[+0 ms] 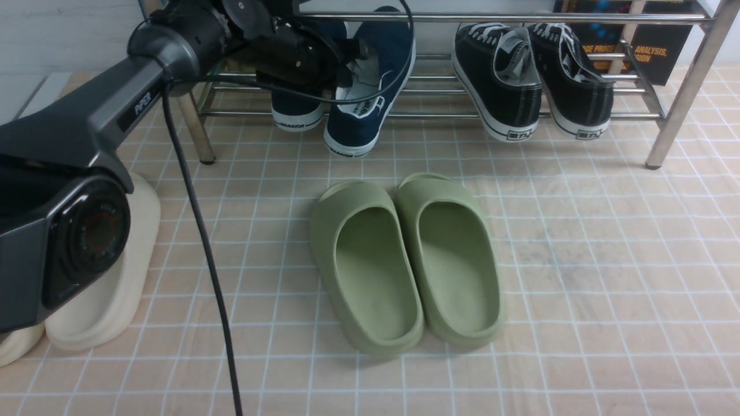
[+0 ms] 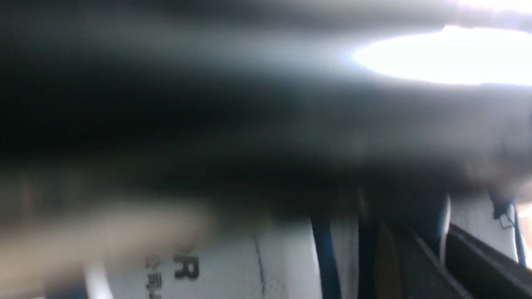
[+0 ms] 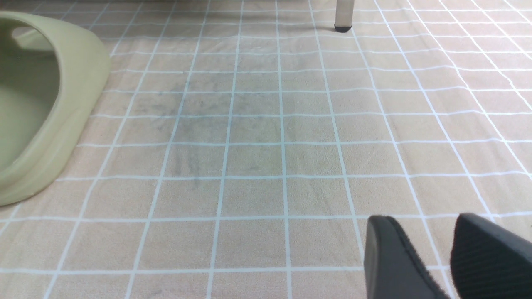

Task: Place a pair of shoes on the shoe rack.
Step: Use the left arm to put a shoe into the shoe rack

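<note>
Two navy-blue slip-on shoes are at the left of the chrome shoe rack (image 1: pixel 520 17). One shoe (image 1: pixel 296 110) rests on the lower bars, partly hidden by my left arm. The other shoe (image 1: pixel 370 98) is tilted, toe up toward the top bar and heel hanging past the front bar. My left gripper (image 1: pixel 355 63) is opening at this shoe's collar. The left wrist view is blurred; it shows a white sole with a letter "R" (image 2: pixel 187 268). My right gripper (image 3: pixel 428 224) is open and empty, low over the tiled floor; it is out of the front view.
Two black lace-up sneakers (image 1: pixel 500 81) (image 1: pixel 572 81) sit on the rack's right half. Two olive-green slides (image 1: pixel 364 266) (image 1: pixel 457 260) lie on the floor in front; one shows in the right wrist view (image 3: pixel 37 104). Cream slides (image 1: pixel 110 300) lie under my left arm. A rack leg (image 3: pixel 343 16) stands ahead of my right gripper.
</note>
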`<state>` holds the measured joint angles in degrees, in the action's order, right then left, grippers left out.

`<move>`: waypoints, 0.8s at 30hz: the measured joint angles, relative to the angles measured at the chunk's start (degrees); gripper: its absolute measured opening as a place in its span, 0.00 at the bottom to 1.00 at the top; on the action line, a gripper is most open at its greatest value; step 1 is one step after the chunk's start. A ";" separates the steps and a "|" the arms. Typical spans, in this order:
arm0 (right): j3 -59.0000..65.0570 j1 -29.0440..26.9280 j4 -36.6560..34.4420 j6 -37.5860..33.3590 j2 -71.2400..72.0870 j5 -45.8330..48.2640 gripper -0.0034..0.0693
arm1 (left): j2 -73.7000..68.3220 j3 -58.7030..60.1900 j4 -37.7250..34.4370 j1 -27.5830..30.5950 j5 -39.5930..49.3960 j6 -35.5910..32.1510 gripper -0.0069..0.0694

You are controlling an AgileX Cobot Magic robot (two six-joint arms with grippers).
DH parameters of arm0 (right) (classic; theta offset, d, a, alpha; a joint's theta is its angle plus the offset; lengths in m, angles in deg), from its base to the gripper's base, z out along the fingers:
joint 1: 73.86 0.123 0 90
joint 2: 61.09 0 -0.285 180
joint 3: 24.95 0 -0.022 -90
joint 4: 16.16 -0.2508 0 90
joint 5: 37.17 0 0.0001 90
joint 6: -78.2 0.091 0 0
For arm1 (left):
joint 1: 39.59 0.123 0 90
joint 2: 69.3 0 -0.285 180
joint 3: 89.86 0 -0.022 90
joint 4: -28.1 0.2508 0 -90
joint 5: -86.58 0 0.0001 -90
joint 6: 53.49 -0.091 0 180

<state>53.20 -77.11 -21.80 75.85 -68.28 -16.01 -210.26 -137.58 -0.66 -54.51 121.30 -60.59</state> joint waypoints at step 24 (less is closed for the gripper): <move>0.00 0.00 0.00 0.00 0.00 0.00 0.37 | 14.02 -0.48 7.57 -0.88 28.39 -2.62 0.10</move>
<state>53.20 -77.11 -21.80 75.85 -68.28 -16.01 -196.24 -138.07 6.91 -55.38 149.69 -63.21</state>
